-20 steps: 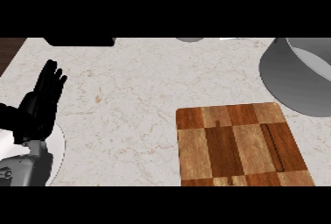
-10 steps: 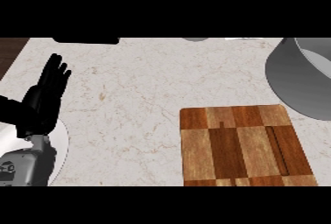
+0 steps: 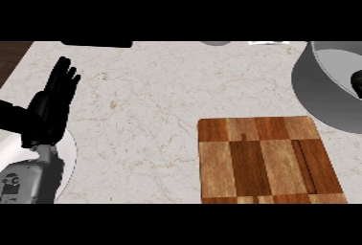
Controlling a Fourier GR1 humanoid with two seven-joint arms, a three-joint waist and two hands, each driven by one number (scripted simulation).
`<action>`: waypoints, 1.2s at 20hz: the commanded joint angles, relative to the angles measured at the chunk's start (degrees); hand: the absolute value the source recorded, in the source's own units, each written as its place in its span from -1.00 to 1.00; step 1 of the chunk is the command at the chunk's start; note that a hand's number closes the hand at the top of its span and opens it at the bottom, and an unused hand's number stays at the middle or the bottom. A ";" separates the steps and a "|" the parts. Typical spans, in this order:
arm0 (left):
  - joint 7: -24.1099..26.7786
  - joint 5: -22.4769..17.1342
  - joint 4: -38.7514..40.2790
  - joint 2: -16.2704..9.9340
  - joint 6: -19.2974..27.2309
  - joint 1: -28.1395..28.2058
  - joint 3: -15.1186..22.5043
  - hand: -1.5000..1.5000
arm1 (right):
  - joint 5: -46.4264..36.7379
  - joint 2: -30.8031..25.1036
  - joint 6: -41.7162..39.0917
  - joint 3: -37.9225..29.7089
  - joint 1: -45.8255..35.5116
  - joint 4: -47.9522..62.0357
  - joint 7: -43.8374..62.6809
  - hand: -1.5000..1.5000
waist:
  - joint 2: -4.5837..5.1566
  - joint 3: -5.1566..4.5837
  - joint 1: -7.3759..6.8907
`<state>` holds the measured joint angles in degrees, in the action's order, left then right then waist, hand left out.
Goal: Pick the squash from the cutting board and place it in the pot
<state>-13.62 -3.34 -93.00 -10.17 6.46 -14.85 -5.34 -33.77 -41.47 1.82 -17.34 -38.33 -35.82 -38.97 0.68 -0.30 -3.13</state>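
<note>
The wooden cutting board (image 3: 268, 160) lies at the lower right of the counter with nothing on it. The grey pot (image 3: 311, 91) stands at the right edge, above the board, and is cut off by the frame. Inside it, at the very edge of the view, a small black shape (image 3: 357, 82) shows; it may be part of my right hand, and I cannot tell how its fingers stand. No squash is visible anywhere. My left hand (image 3: 50, 103) rests open at the far left, fingers straight and pointing up, holding nothing.
The pale marble counter (image 3: 155, 100) fills the middle. A flat black object (image 3: 96, 43) and a grey round thing (image 3: 216, 43) sit at the far edge. The counter's left edge meets a dark brown surface (image 3: 13, 55).
The black shape in the pot has come into view. The left hand keeps its open pose.
</note>
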 commanded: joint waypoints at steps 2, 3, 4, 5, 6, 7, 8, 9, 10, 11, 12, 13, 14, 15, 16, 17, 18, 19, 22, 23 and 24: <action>0.05 1.26 0.37 1.23 1.49 -1.67 0.95 0.00 | -2.04 1.78 -2.45 1.12 -6.34 11.73 3.76 -1.00 | 0.81 0.52 -1.00; 1.07 1.68 0.97 1.69 1.31 -0.44 1.54 0.00 | -0.62 0.35 -5.14 -0.07 -5.92 13.24 0.81 -1.00 | 0.97 0.58 -0.98; -0.33 -0.40 1.06 -0.29 -0.81 -1.67 0.03 0.00 | -1.86 2.64 -4.60 1.52 -5.38 13.77 -0.02 -1.00 | 1.05 0.59 -1.32; -0.28 0.16 0.61 -0.12 -0.10 -2.03 0.12 0.00 | -1.03 2.30 -7.50 1.17 -5.59 14.65 -1.31 -1.00 | 1.10 0.63 -1.45; 0.47 0.51 0.69 0.70 0.21 -0.55 0.66 0.00 | -0.68 3.54 -9.16 1.34 -6.40 14.89 -1.40 -1.00 | 0.99 0.60 -1.60; 0.16 1.55 -0.08 1.52 1.09 -1.21 1.86 0.00 | -0.70 2.26 -10.63 1.20 -5.42 15.90 -3.57 -1.00 | 1.11 0.70 -1.41; 0.47 0.61 1.33 0.67 0.38 -1.70 0.53 0.00 | 1.27 3.09 -12.05 -0.41 -5.91 16.29 -4.54 -1.00 | 1.09 0.67 -0.92; 0.71 -0.92 0.66 -0.06 -0.98 0.03 -0.45 0.00 | 2.17 3.92 -13.72 -0.92 -5.93 16.70 -5.16 -1.00 | 0.81 0.62 -1.24; 0.01 0.57 0.43 0.10 -0.33 -0.92 0.80 0.00 | 3.84 2.98 -16.16 -2.44 -6.15 17.41 -6.87 -1.00 | 0.94 0.76 -1.00; 2.06 0.63 2.23 0.52 -0.16 -0.61 0.32 0.00 | 5.95 4.45 -16.79 -4.36 -7.29 17.93 -6.30 -1.00 | 1.14 0.70 -0.73; 0.78 0.40 0.78 1.33 0.77 -0.84 0.53 0.00 | 7.50 3.31 -19.45 -5.81 -7.88 18.63 -7.05 -1.00 | 0.79 0.73 -0.71; 0.78 -0.32 0.56 -0.56 -1.35 0.27 -0.04 0.00 | 9.18 2.60 -21.83 -7.45 -8.45 19.68 -6.61 -1.00 | 0.70 0.72 -1.08; 0.53 0.86 1.24 1.18 0.55 -0.55 0.97 0.00 | 10.27 2.54 -22.50 -8.68 -9.49 20.40 -6.12 -1.00 | 0.88 0.73 -0.66; -0.39 0.09 1.25 -0.11 0.14 -1.31 -0.41 0.00 | 11.06 0.96 -24.65 -9.52 -9.94 20.96 -6.69 -1.00 | 0.83 0.72 -0.55; 1.19 0.79 1.00 1.06 -0.13 0.35 1.24 0.00 | 11.67 0.81 -24.63 -10.37 -9.85 22.05 -6.00 -1.00 | 0.91 0.70 -0.69; 2.37 0.51 2.51 0.70 -0.11 -0.48 0.15 0.00 | 12.77 -1.23 -27.28 -11.47 -11.69 22.57 -5.07 -1.00 | 1.17 0.67 -0.58; 0.61 1.16 -0.17 0.72 0.62 0.22 0.84 0.00 | 13.56 -2.24 -28.28 -12.43 -9.69 23.81 -6.02 -1.00 | 0.85 0.79 -0.69; 1.94 1.02 0.92 0.88 0.29 -0.95 0.82 0.00 | 14.17 -3.33 -30.44 -12.95 -11.37 24.44 -4.62 -1.00 | 1.15 0.75 -0.63; -0.25 -0.07 0.47 0.23 -0.12 -1.43 0.01 0.00 | 15.22 -5.82 -31.68 -14.26 -11.25 25.90 -3.72 -1.00 | 1.10 0.76 -0.77; 1.39 -0.43 1.65 -0.98 -0.55 -1.38 -1.67 0.00 | 15.13 -7.06 -33.20 -14.16 -9.30 26.11 -5.29 -1.00 | 1.39 0.81 -0.58; 1.03 -0.26 1.16 0.35 -0.36 -0.28 -0.33 0.00 | 15.72 -8.33 -35.56 -14.54 -10.56 26.35 -4.09 -1.00 | 1.22 0.79 -0.74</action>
<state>-12.76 -3.13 -91.87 -9.93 6.41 -15.65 -5.48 -20.39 -46.75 -25.70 -29.61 -48.64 -11.86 -40.73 1.59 0.18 -3.57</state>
